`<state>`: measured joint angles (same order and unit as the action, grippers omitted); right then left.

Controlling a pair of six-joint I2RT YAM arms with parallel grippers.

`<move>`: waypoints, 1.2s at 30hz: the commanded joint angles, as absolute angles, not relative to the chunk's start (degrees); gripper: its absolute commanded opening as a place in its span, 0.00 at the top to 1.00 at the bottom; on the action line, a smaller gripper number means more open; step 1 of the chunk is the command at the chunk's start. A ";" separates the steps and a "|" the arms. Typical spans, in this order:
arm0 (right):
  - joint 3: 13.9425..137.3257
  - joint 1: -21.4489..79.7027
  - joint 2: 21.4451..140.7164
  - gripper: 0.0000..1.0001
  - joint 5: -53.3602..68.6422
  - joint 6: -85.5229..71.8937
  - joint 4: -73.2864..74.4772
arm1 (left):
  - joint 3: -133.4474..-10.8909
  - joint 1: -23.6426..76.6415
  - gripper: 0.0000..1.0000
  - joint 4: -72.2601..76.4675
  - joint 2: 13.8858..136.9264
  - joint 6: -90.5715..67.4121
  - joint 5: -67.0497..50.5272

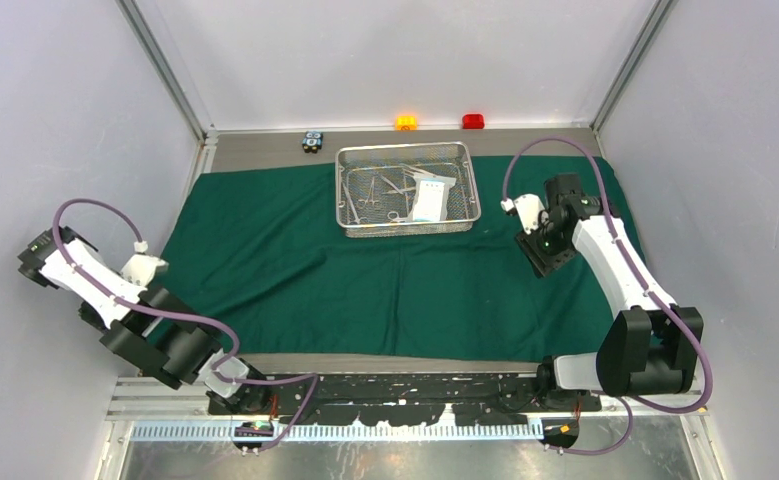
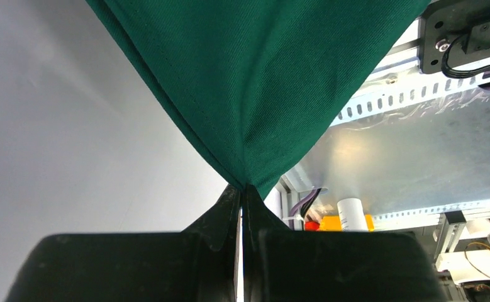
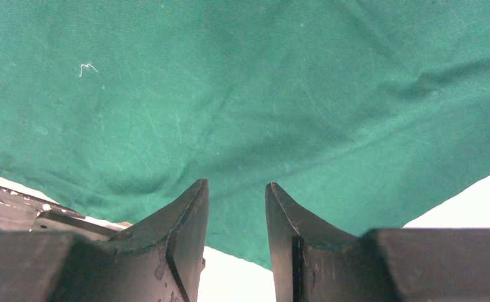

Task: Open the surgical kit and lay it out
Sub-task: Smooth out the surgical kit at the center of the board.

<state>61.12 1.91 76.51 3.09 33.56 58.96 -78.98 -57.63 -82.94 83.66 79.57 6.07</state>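
Observation:
The dark green cloth wrap [image 1: 365, 280] lies spread flat over the table. On its far middle stands the silver wire-mesh tray [image 1: 343, 190], holding steel scissors and forceps [image 1: 370, 195] and a flat white-blue packet [image 1: 429, 197]. My left gripper [image 2: 242, 187] is shut on a corner of the cloth [image 2: 261, 75], which slopes down from its tips; from above it sits at the cloth's near-left edge [image 1: 170, 300]. Over the cloth's right edge my right gripper [image 1: 540, 260] hovers. In its wrist view this gripper [image 3: 237, 185] is open with cloth and a strip of white surface behind the gap.
Small blocks line the bare strip behind the cloth: black-blue [image 1: 312, 141], orange [image 1: 406, 122] and red [image 1: 473, 121]. Grey walls close in the left, right and back. The metal mounting rail [image 1: 395, 390] runs along the near edge.

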 commanded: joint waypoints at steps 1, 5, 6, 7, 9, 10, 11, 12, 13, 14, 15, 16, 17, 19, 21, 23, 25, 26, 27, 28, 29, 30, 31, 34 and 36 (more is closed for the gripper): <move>61.08 2.29 74.97 0.56 2.77 35.01 59.17 | -77.26 -58.17 1.00 -79.18 84.92 80.87 10.32; 61.29 2.29 75.05 0.56 1.78 35.77 59.68 | -77.37 -58.12 1.00 -73.83 87.64 79.98 10.95; 61.53 2.29 75.13 0.56 1.68 36.18 60.16 | -77.61 -58.12 1.00 -72.84 88.57 79.63 10.86; 61.77 2.29 75.31 0.56 1.70 36.51 60.94 | -77.87 -58.16 1.00 -71.88 89.66 79.14 10.75; 62.19 2.29 75.32 0.56 1.83 37.18 62.46 | -78.40 -58.13 1.00 -70.71 92.04 78.25 10.66; 62.30 2.29 75.20 0.56 1.83 37.44 63.18 | -78.49 -58.10 1.00 -70.33 93.00 77.84 10.57; 62.39 2.29 74.97 0.56 1.75 37.66 63.89 | -78.49 -58.13 0.98 -69.91 93.85 77.48 10.55; 62.38 2.29 74.63 0.56 1.60 37.89 64.51 | -78.30 -58.18 0.96 -69.66 94.71 77.28 10.62; 62.28 2.29 74.22 0.56 1.58 38.12 65.17 | -77.95 -58.16 0.93 -69.41 95.39 77.22 10.71; 62.12 2.29 73.86 0.56 1.58 38.39 66.08 | -77.41 -58.16 0.90 -69.09 95.94 77.17 11.03; 61.83 2.29 73.38 0.56 1.58 38.60 66.55 | -76.62 -58.11 0.86 -68.52 96.31 77.23 11.40; 61.40 2.29 72.98 0.56 1.58 38.94 66.90 | -75.77 -58.13 0.82 -68.05 96.40 77.41 11.76; 60.82 2.29 72.61 0.56 1.55 39.18 67.22 | -74.65 -58.18 0.78 -67.12 96.34 77.75 12.07; 59.25 2.28 72.18 0.56 1.10 39.81 67.17 | -73.55 -58.14 0.68 -65.63 95.67 78.39 12.30; 57.45 2.29 72.15 0.56 0.39 40.13 66.38 | -74.05 -58.18 0.55 -65.02 95.08 78.46 11.47; 55.56 2.27 72.47 0.55 0.18 40.49 65.14 | -76.23 -58.15 0.45 -66.34 94.48 77.47 8.70; 53.38 2.28 73.08 0.55 0.18 40.81 63.31 | -79.00 -57.77 0.36 -68.88 94.13 75.83 3.97; 52.67 2.29 73.49 0.56 0.37 40.86 62.36 | -79.90 -57.11 0.33 -70.30 93.92 74.01 1.17; 52.05 2.29 74.25 0.56 1.02 40.80 61.27 | -80.50 -56.06 0.30 -71.50 93.46 72.63 -3.71; 51.62 2.36 74.95 0.55 1.89 40.64 60.19 | -80.37 -54.45 0.28 -72.38 92.96 71.10 -6.64; 51.25 2.37 75.76 0.56 2.94 40.42 59.25 | -79.70 -52.20 0.27 -72.69 92.29 69.09 -8.98; 51.06 2.49 76.63 0.56 3.96 40.17 58.21 | -78.40 -49.77 0.27 -72.22 91.45 67.03 -11.27; 50.87 2.66 77.36 0.56 5.00 39.89 57.21 | -76.99 -46.68 0.26 -70.82 90.37 64.52 -13.08; 50.16 3.51 78.01 0.57 8.97 38.27 53.28 | -72.29 -37.07 0.26 -63.68 86.60 56.02 -17.21; 49.85 4.53 76.98 0.57 12.54 37.35 51.06 | -70.55 -31.29 0.26 -58.66 84.72 50.23 -19.38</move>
